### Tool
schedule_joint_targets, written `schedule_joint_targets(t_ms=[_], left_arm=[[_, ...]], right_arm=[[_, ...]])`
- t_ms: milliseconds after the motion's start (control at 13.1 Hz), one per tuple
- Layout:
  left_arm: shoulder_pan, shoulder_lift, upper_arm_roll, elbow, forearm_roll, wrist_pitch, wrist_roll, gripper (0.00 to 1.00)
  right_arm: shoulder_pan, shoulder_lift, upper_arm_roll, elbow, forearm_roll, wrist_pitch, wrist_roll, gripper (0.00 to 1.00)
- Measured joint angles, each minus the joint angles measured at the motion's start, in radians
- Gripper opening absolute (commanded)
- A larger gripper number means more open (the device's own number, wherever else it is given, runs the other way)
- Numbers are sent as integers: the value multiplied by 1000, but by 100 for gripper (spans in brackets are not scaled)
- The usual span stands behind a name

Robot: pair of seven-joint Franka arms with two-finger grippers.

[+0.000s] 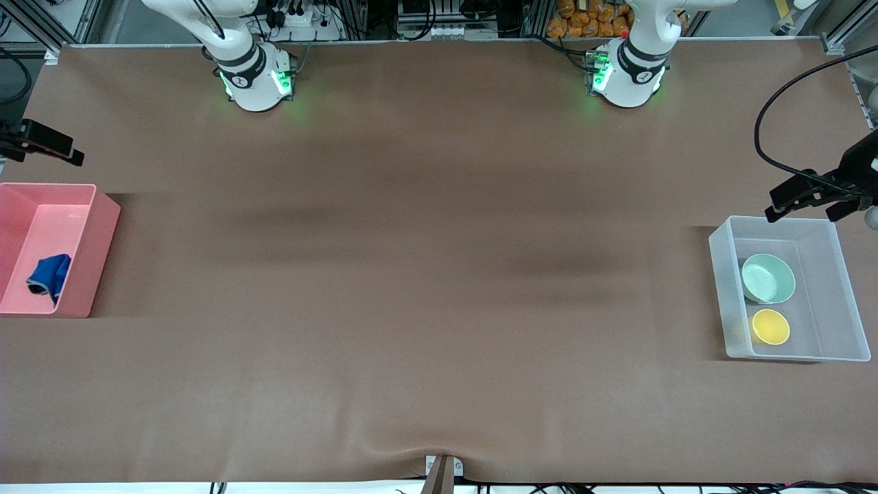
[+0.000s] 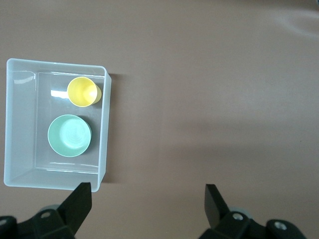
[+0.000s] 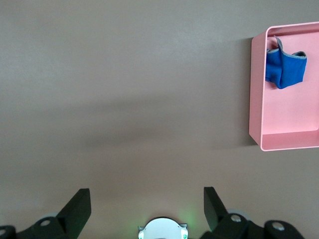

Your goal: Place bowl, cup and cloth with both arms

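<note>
Clear bin [image 1: 720, 288], at the left arm's end of the table: holds bowl [image 1: 768, 278] and cup [image 1: 770, 326], the cup nearer the front camera. Pink bin [image 1: 103, 240], at the right arm's end: holds cloth [image 1: 49, 274]. Left gripper [image 1: 813, 202]: raised over the clear bin's rim, fingers wide, empty. Right gripper [image 3: 147, 206]: raised above bare table, fingers wide, empty.

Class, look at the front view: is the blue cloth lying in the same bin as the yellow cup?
No. The cloth lies alone in the pink bin, while the cup sits with the bowl in the clear bin.

Bowl [image 1: 767, 278] and cup [image 1: 770, 326] share one bin [image 1: 840, 288].
</note>
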State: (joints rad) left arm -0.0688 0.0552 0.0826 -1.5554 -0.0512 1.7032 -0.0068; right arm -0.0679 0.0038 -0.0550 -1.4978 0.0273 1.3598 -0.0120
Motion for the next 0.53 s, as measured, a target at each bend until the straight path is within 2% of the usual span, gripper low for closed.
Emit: schedule_joint_targets(t_ms=[534], left_arm=[[1,0,2,0,0,-1,0,100]], right_arm=[[-2,3,-1,-15,0,8,0,100]])
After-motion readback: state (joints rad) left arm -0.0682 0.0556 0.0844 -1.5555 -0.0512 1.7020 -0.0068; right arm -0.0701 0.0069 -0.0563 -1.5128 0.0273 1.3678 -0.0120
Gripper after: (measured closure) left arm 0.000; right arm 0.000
